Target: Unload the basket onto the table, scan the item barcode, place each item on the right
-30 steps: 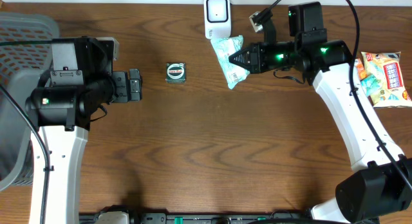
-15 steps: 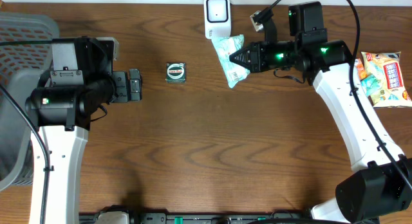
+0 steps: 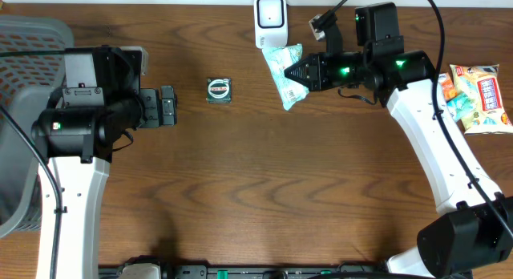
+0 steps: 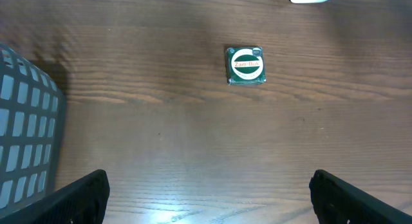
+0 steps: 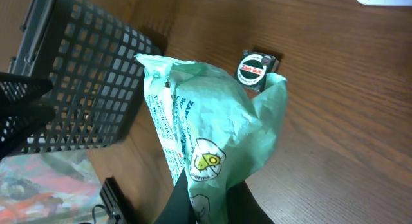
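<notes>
Beside the scanner, the pouch, judged light and limp, is pinched edgewise by the right end effector.

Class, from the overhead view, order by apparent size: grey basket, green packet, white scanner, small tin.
1. grey basket, partly cut off.
2. green packet, slightly ahead of white scanner, but it is held nearer the camera, so unsure.
3. small tin.
</notes>
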{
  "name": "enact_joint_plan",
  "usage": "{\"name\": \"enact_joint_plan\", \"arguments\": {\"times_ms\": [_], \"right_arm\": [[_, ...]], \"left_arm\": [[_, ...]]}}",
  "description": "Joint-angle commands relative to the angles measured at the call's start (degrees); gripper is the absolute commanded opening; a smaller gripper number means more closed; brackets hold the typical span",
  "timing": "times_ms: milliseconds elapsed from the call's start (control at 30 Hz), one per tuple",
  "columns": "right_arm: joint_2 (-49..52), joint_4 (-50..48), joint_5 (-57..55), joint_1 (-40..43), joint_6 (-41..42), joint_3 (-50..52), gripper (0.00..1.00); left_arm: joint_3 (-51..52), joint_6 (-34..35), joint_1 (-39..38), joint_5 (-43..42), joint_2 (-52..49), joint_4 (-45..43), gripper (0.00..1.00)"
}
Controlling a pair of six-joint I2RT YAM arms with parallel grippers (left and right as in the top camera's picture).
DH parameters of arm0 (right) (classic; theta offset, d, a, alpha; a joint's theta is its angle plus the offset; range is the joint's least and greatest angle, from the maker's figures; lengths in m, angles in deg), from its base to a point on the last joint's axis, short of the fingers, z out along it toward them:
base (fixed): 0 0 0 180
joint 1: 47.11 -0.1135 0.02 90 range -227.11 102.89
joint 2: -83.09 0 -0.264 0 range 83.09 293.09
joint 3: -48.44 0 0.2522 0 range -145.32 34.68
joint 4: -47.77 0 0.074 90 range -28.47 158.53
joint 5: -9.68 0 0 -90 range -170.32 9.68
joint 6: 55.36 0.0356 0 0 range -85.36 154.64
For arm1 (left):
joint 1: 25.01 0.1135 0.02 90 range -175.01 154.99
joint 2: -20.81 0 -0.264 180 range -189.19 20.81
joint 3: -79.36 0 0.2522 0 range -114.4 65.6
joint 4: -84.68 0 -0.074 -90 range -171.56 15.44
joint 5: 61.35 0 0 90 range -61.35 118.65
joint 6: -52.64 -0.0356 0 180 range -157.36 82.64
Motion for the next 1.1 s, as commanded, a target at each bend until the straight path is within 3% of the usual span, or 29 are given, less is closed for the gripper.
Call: {"name": "enact_joint_plan", "arguments": {"times_ms": [0, 267, 600, 733, 967, 1067], "right_arm": [[-0.68, -0.13, -0.33, -0.31, 0.63, -0.57, 0.01], [-0.68, -0.42, -4.59, -0.31, 0.92, -0.57, 0.01], [-0.66, -0.76, -21.86, -1.53, 3.87, -0.07, 0.01], [-0.66, -0.76, -33.73, -3.41, 4.24, 1.84, 0.01], [-0.66, -0.74, -70.07, -9.03, 10.75, 10.1, 0.01], [-0.66, -1.25, -80.43, -11.06, 12.2, 14.16, 0.01]], "left_arm": [[-0.42, -0.59, 0.31, 0.35, -0.17, 0.13, 0.98], [-0.42, -0.59, 0.31, 0.35, -0.17, 0.13, 0.98], [-0.42, -0.59, 0.31, 0.35, -0.17, 0.13, 0.98], [-0.42, -0.59, 0.31, 0.35, -0.17, 0.13, 0.98], [-0.42, -0.59, 0.31, 0.35, -0.17, 0.13, 0.98], [-0.42, -0.59, 0.31, 0.35, -0.17, 0.13, 0.98]]}}
